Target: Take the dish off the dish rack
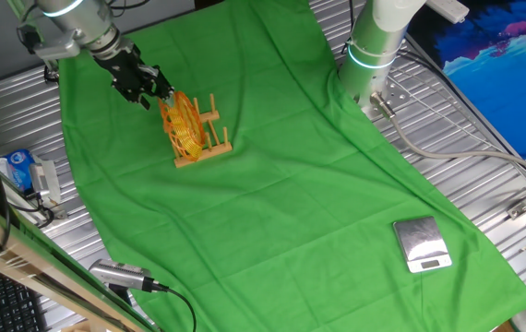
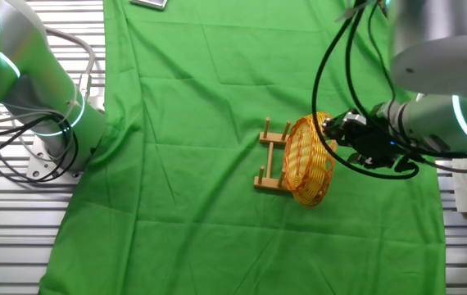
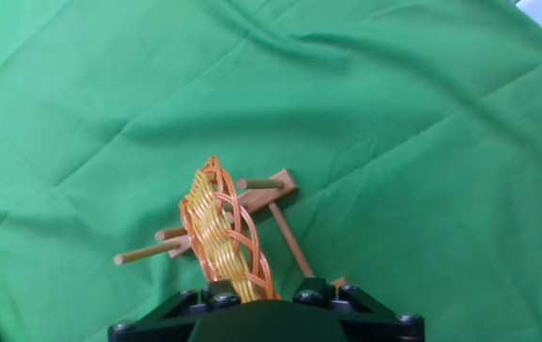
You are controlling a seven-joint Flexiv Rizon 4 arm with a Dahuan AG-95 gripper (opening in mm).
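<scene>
Still on edge in rack, dish stands btwn pegs, near middle of green cloth on table. Pincer right at dish's upper rim on side away from rack; fingers hidden by hand body in hand view, blurred in both fixed views, so cannot tell whether spread or pinching rim. Main risks, judged from this: rack looks small and light, dish much larger, so pull not straight along peg slots prob. drags or tips rack w/ dish. Open weave could snag on a peg, esp. if dish twisted while lifted. Rim grip on thin wicker strands likely weak; dish may pivot or slip out under own weight once clear of pegs. Loose, wrinkled cloth gives rack no firm footing, may slide. Too deep a reach could bump peg w/ fingertip and knock rack over. Scale well apart, no concern.
</scene>
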